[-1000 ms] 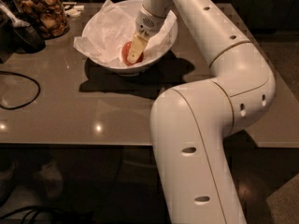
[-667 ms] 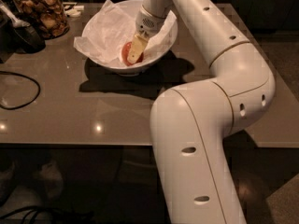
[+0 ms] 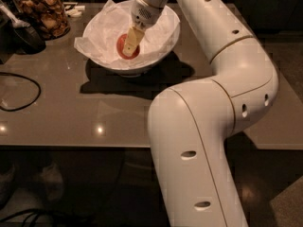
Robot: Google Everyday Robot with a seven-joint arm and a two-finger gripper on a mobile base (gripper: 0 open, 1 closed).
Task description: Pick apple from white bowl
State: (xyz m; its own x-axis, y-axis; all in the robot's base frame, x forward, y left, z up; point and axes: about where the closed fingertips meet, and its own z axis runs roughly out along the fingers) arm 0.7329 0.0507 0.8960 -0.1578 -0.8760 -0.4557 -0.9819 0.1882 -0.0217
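The white bowl (image 3: 166, 40) stands at the back of the grey table (image 3: 71, 112), lined with crumpled white paper that sticks past its rim. The small red-orange apple (image 3: 120, 46) is held just above the bottom of the bowl. My gripper (image 3: 130, 42) reaches down into the bowl from the upper right and holds the apple, partly covering it. The apple is rising in the bowl.
A glass jar of brown snacks (image 3: 43, 13) stands at the back left, with a dark object (image 3: 23, 34) beside it. A black cable (image 3: 21, 92) loops on the table's left. My white arm (image 3: 213, 108) fills the right foreground.
My gripper has shifted slightly left and farther back inside the bowl, lifting the apple. The bowl has not moved.
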